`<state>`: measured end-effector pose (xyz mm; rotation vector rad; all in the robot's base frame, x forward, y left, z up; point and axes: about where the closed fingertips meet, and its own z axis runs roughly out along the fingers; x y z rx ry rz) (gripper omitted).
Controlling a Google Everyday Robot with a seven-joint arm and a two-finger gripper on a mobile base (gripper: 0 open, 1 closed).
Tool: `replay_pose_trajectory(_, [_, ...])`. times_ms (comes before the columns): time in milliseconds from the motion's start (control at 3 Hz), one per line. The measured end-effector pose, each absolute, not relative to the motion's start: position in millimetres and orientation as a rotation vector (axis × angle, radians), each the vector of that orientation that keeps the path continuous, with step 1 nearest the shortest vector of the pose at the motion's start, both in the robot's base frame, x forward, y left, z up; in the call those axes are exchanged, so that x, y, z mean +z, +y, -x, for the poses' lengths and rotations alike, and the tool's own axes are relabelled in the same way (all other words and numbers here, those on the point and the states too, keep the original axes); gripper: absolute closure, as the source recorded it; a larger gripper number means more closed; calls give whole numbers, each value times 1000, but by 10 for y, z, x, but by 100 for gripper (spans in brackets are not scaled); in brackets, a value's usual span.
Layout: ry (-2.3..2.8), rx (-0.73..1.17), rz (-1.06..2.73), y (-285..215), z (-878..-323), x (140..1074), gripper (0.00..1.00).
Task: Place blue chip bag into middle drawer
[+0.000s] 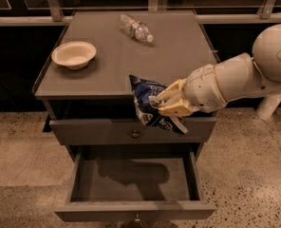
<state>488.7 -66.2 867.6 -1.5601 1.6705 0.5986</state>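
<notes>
The blue chip bag (149, 106) is a crinkly dark-blue foil bag with white patches. My gripper (165, 103) is shut on it and holds it in the air in front of the cabinet's front edge, over the closed upper drawer (98, 131). The bag hangs tilted, its lower end pointing down to the right. The middle drawer (131, 179) is pulled open below, with a plain grey floor and a small knob at its front edge. The bag's shadow falls on the drawer floor.
On the cabinet top (121, 56) a cream bowl (73, 54) sits at the left and a clear plastic bottle (135, 28) lies at the back. A speckled floor surrounds the cabinet. A rail and dark panels run along the back.
</notes>
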Motion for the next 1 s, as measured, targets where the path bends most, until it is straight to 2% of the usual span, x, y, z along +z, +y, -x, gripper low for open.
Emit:
replay_pose_trajectory(333, [1723, 627, 1507, -745, -4792, 8311, 100])
replay_pose_trajectory(1000, [1931, 732, 1326, -1215, -4573, 6958, 100])
